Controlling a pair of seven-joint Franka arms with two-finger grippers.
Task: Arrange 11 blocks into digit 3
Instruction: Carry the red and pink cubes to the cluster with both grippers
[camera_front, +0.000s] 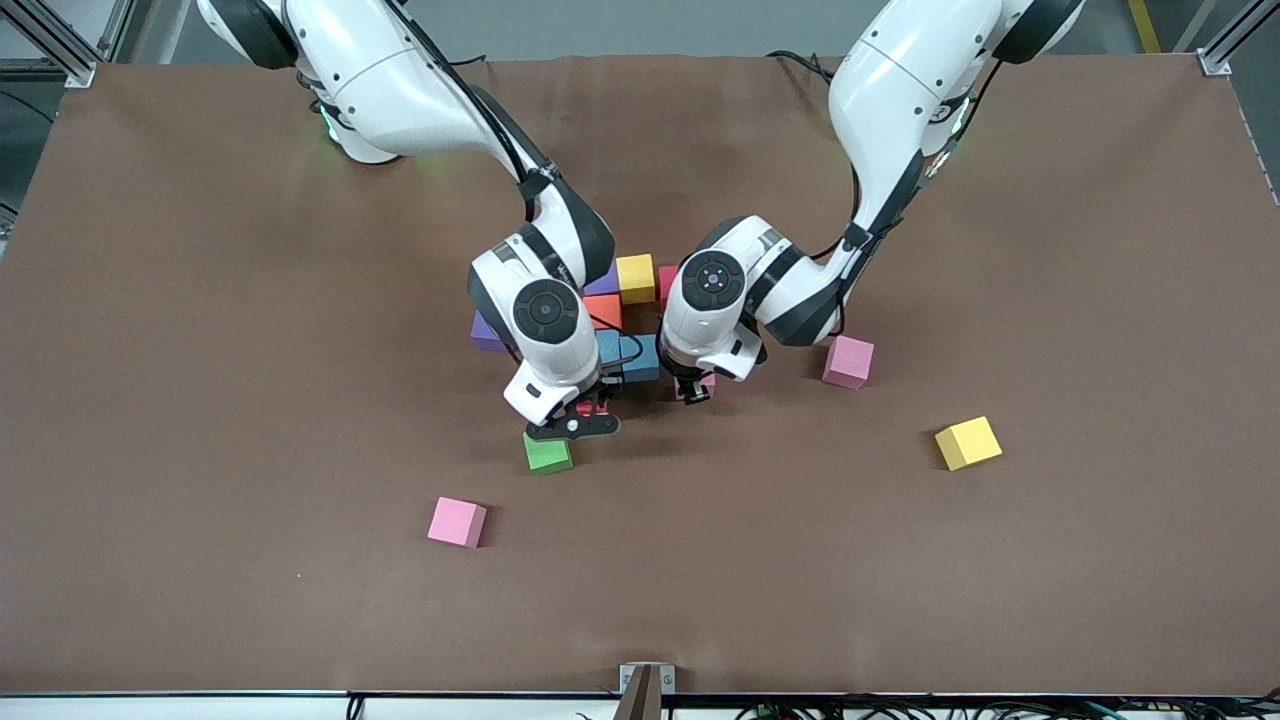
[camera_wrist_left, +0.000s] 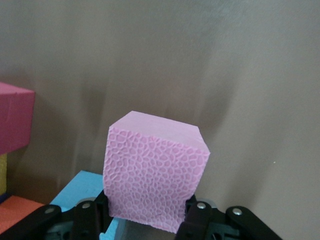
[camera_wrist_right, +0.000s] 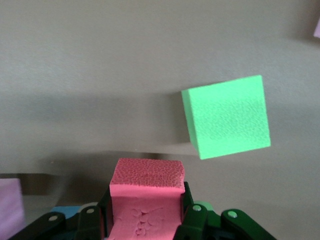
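Observation:
My left gripper (camera_front: 692, 390) (camera_wrist_left: 147, 212) is shut on a pink block (camera_wrist_left: 155, 172) beside the cluster of blocks, next to a blue block (camera_wrist_left: 80, 187). My right gripper (camera_front: 578, 415) (camera_wrist_right: 146, 215) is shut on a red block (camera_wrist_right: 146, 192), low over the table close to a loose green block (camera_front: 547, 453) (camera_wrist_right: 227, 117). The cluster holds a yellow block (camera_front: 635, 278), an orange one (camera_front: 603, 310), a blue one (camera_front: 640, 362), a purple one (camera_front: 488, 332) and a red one (camera_front: 667, 283). Both wrists hide part of it.
Loose blocks lie on the brown table (camera_front: 200, 400): a pink block (camera_front: 848, 361) and a yellow block (camera_front: 967, 442) toward the left arm's end, and another pink block (camera_front: 457, 521) nearer the front camera than the green one.

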